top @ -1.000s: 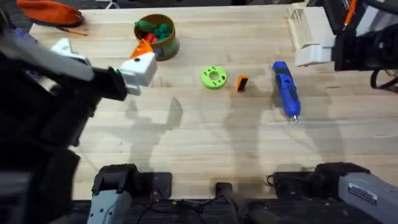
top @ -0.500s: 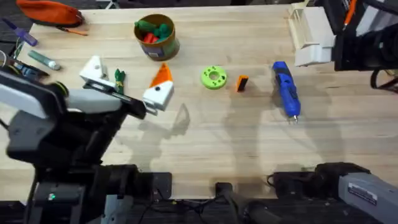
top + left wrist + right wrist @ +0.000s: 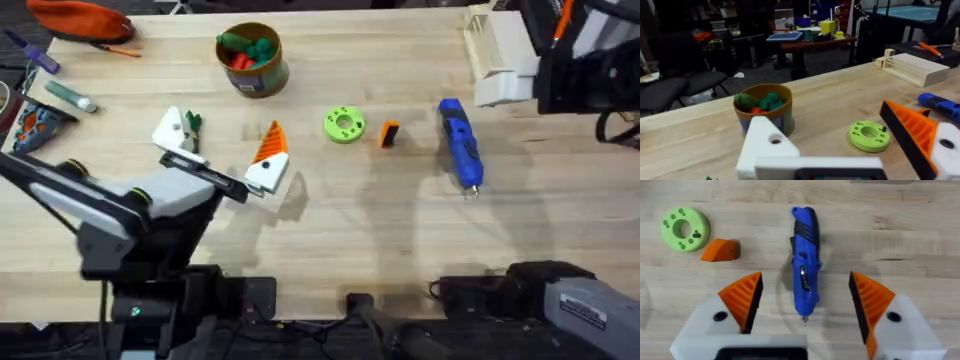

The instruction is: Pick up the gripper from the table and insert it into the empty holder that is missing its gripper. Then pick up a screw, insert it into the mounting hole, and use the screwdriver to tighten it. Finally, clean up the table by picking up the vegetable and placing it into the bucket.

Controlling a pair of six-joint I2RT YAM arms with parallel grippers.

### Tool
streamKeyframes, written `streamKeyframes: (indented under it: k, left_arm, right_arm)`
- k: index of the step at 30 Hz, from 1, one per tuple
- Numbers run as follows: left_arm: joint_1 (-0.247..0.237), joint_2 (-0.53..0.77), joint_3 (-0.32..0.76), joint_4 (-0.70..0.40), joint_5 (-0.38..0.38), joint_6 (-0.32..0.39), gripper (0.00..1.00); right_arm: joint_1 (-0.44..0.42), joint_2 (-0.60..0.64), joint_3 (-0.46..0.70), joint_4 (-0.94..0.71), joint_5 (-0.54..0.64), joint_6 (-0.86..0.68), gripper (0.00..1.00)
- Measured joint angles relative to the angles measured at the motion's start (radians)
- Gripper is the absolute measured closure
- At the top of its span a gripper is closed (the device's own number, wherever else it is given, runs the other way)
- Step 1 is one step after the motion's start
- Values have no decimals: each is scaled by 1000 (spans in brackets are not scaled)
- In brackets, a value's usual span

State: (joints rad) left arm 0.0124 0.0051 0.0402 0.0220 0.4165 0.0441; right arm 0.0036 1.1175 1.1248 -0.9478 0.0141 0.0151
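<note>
Gripper piece (image 3: 389,134), orange, lies loose on the table (image 3: 400,230) overhead, well beyond the left jaws (image 3: 218,157), which stand wide, one mount bare: the empty holder (image 3: 170,130). From the left wrist, the bucket (image 3: 765,111) sits ahead behind the bare mount. From the right wrist, the right jaws (image 3: 802,302) gape wide around the screwdriver (image 3: 804,266), the gripper piece outside them. Judgement: pickup not begun; next, close on that piece.

The left arm reaches forward from its base, low and level, its pincer (image 3: 222,147) spread wide: one finger wears an orange ribbed pad (image 3: 912,131), the other is bare white. The right pincer (image 3: 805,302) points straight down, both orange-padded fingers held wide apart.
</note>
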Motion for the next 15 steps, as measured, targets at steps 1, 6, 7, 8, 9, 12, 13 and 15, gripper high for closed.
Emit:
streamKeyframes:
  k: [1,6,7,8,9,12,13,15]
  left_arm:
    - [0,0,-15,8,8,0,14]
    - [-3,0,-34,56,39,0,13]
    - [-3,0,-34,73,48,0,13]
    - [-3,0,-34,87,60,0,14]
    - [-3,0,-34,104,74,0,13]
    - [-3,0,-34,134,137,0,14]
    - [-3,0,-34,133,163,0,15]
    - [-3,0,-34,133,229,0,13]
  right_arm:
    - [0,0,0,0,0,0,28]
    - [0,0,0,0,0,0,29]
    - [0,0,0,0,0,0,28]
    - [0,0,0,0,0,0,28]
    - [0,0,0,0,0,0,28]
    - [0,0,0,0,0,0,28]
    - [0,0,0,0,0,0,28]
    - [0,0,0,0,0,0,28]
